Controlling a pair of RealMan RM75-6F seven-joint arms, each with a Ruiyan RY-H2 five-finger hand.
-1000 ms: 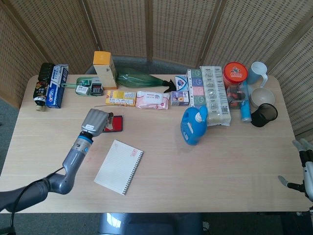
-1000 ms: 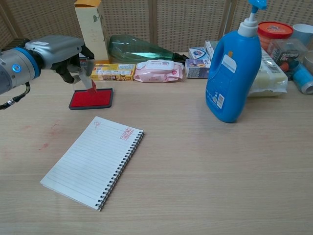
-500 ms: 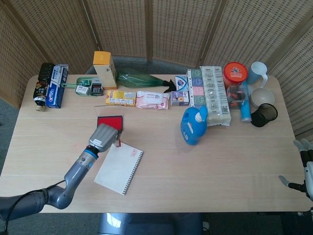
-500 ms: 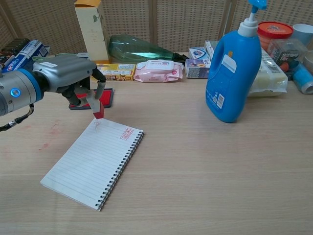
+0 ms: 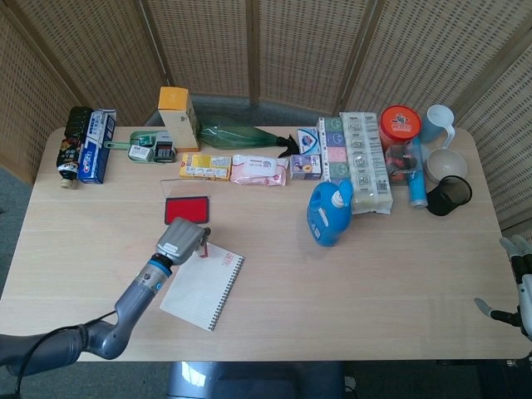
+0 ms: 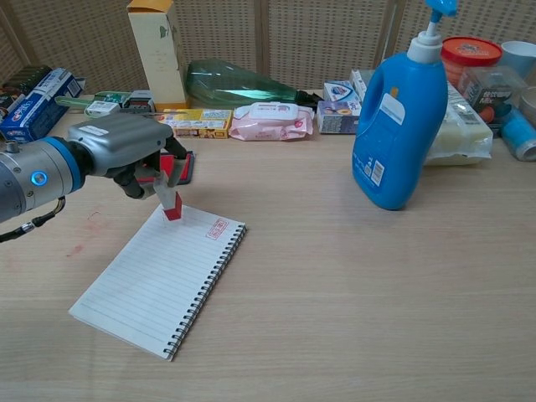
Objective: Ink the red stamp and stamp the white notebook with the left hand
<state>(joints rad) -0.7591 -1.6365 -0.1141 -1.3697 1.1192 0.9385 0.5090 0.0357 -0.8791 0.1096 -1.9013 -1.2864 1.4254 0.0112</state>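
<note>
My left hand (image 6: 126, 155) (image 5: 183, 240) grips the red stamp (image 6: 170, 194) upright, its foot just above or touching the top corner of the white notebook (image 6: 159, 276) (image 5: 202, 285). The notebook lies open at an angle and bears a red print (image 6: 217, 229) near its upper right edge. The red ink pad (image 5: 185, 208) (image 6: 186, 166) sits just behind the hand. My right hand (image 5: 517, 283) shows at the far right edge of the head view, off the table, fingers spread and holding nothing.
A blue pump bottle (image 6: 398, 109) stands right of centre. Along the back stand a yellow carton (image 6: 157, 50), a green bottle (image 6: 243, 84), small boxes and a wipes pack (image 6: 270, 121). Cups and a red-lidded jar (image 5: 400, 123) crowd the far right.
My left hand has carried the stamp from the ink pad toward me and down onto the notebook's top corner. The right hand has hardly moved.
</note>
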